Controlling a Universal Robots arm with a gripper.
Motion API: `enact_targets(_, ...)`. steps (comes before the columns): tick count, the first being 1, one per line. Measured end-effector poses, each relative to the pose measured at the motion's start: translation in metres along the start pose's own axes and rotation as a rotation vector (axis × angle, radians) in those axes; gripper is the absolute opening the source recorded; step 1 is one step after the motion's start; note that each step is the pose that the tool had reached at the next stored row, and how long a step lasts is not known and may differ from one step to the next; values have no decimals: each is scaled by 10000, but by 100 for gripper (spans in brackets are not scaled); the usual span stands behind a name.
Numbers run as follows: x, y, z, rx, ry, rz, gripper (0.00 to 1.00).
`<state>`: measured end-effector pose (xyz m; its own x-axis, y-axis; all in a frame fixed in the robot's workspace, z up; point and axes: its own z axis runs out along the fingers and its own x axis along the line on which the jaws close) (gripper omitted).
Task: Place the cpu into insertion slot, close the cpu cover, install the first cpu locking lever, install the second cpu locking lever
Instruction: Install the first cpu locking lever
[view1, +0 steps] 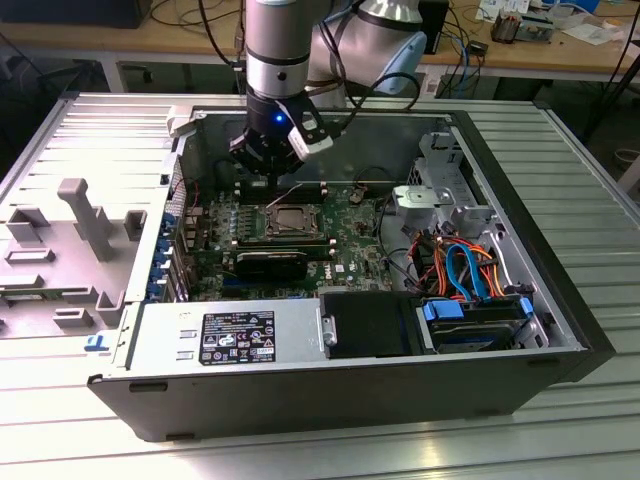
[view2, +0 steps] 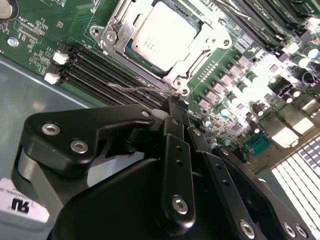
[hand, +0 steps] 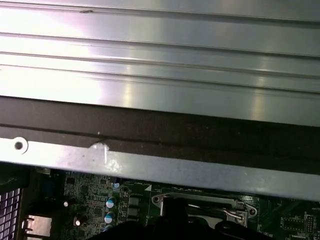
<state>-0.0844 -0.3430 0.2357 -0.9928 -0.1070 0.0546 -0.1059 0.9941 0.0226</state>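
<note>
Resting on the desk (view1: 560, 130), the case (view1: 300, 400) lies on its side w/ panel off, so the board (view1: 350, 260) faces up for top access. Arm (view1: 277, 50) hangs over the socket. Cover (view2: 200, 47) lies flat, framing the cpu (view2: 160, 35), which sits seated in the socket, mid-board. One lever (view2: 142, 89) stands raised, unlatched. Jaws look closed together, tips near its hinged end; grip on it can't be confirmed.
</note>
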Motion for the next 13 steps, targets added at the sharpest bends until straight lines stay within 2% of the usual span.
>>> enact_targets(10,-53,-3,115,3,2,-44,11)
enact_targets(13,-60,-3,139,11,6,-205,11)
